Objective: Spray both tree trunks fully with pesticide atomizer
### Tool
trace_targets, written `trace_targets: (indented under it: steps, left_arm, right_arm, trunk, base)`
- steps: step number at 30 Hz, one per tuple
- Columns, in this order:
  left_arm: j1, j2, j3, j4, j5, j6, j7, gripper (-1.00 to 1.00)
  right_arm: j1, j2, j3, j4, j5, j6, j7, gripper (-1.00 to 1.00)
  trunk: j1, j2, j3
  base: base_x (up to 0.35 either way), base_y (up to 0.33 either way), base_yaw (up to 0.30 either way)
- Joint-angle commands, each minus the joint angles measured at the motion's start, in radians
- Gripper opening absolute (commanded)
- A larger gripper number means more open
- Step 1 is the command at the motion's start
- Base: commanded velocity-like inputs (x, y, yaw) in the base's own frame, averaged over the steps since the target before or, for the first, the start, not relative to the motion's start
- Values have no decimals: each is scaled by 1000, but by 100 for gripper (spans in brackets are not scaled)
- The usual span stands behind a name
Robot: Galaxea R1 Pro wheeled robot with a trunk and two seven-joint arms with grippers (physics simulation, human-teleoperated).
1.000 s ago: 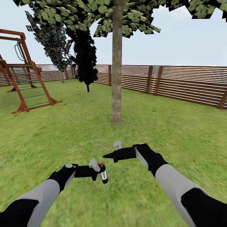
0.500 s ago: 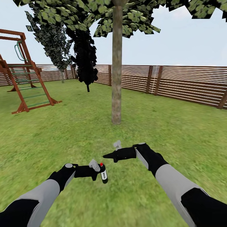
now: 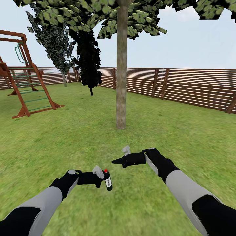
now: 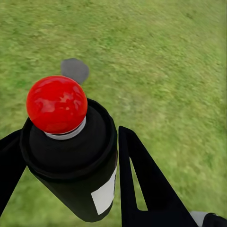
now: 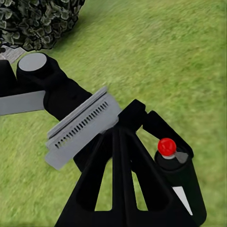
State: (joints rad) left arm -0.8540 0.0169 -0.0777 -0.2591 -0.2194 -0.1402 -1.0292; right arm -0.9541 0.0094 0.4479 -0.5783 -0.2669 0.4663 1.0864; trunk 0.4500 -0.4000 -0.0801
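The left tool is clamped on the upright pesticide atomizer, and the tree trunk stands straight ahead of it, well apart; the right tool is together, empty.

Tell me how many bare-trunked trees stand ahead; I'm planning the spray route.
1: the tree trunk rises from the lawn straight ahead, beyond both arms. A second may lie outside the head view; the dark leafy columns at the fence don't count.
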Motion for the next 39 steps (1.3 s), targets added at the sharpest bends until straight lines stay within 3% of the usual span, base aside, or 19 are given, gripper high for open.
trace_targets:
  steps: [1,6,12,27,37,39]
  left_arm:
    - [0,0,0,0,0,0,0,-100]
    - [0,-5,-1,0,0,-1,0,-100]
    - [0,-31,-1,0,0,-1,0,-100]
    - [0,-32,-1,0,0,-1,0,-100]
    - [0,-32,-1,0,0,-1,0,-100]
    - [0,-32,-1,0,0,-1,0,-100]
  right_arm:
    - [0,-1,0,0,0,0,0,-100]
    - [0,1,0,1,0,0,-25,-100]
    - [0,12,1,2,0,0,-35,-100]
    - [0,-12,-1,2,2,-2,-95,-100]
    - [0,9,3,9,2,-2,-107,-100]
    - [0,7,3,10,2,-2,-141,-100]
  trunk:
    - [0,0,0]
    - [0,0,0]
    - [0,0,0]
    - [0,0,0]
    - [0,0,0]
    - [0,0,0]
  base:
    - [0,0,0]
    - [0,0,0]
    - [0,0,0]
    - [0,0,0]
    - [0,0,0]
    - [0,0,0]
